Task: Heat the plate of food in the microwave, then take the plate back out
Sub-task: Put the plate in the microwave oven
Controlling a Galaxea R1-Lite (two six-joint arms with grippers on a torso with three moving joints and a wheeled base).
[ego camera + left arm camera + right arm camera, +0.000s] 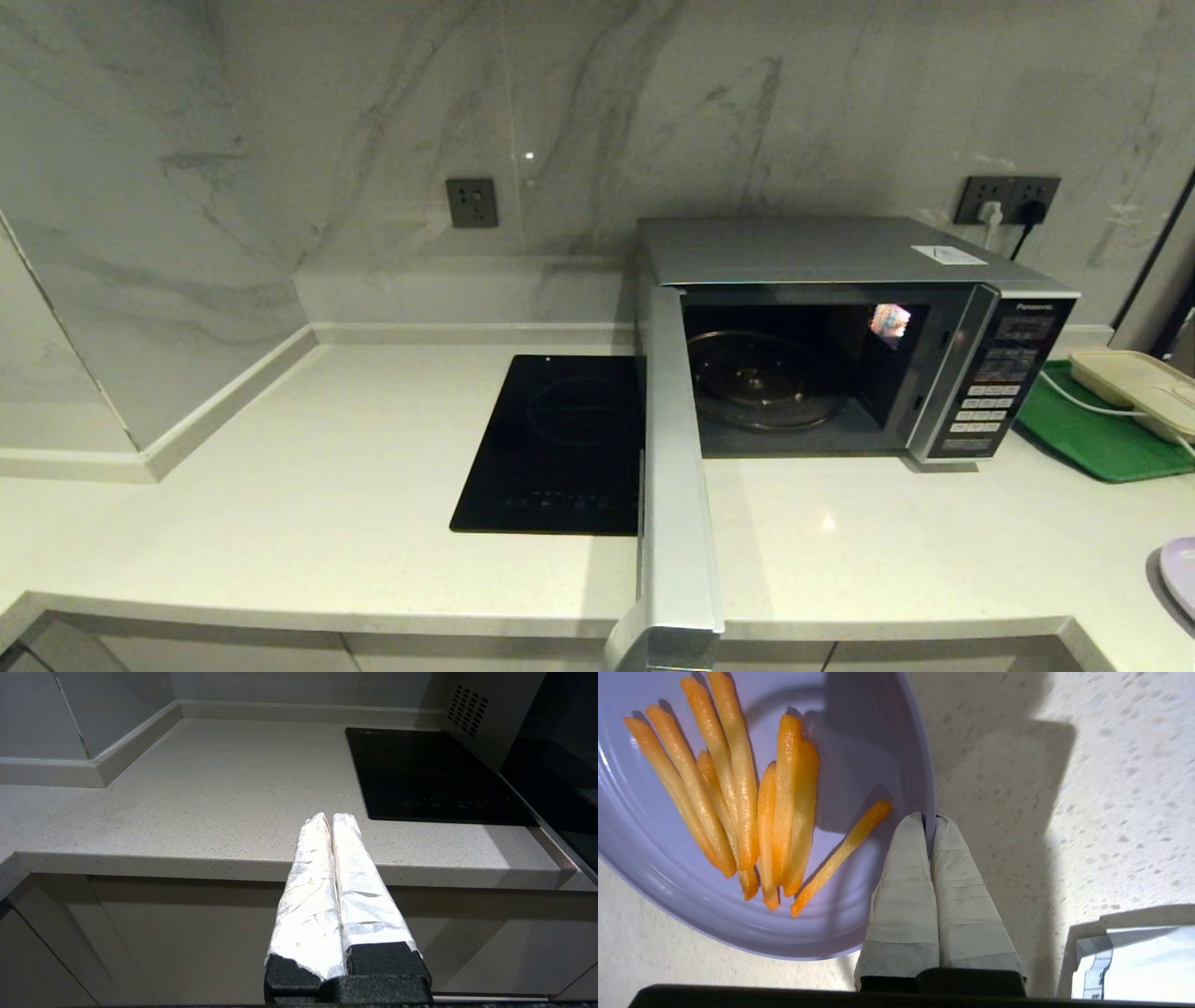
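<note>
The right gripper (930,820) seemingly pinches the shallow lavender oval plate of fries (738,812) by its rim, so lift it level.

Dim warm head view, glare spot on countertop (826,523), hard pincer shadow across plate (859,756) (right wrist view), edges bowed

microwave (840,280) cavity open — glass turntable (766,381) bare | swung door (674,485) flanks approach
</note>
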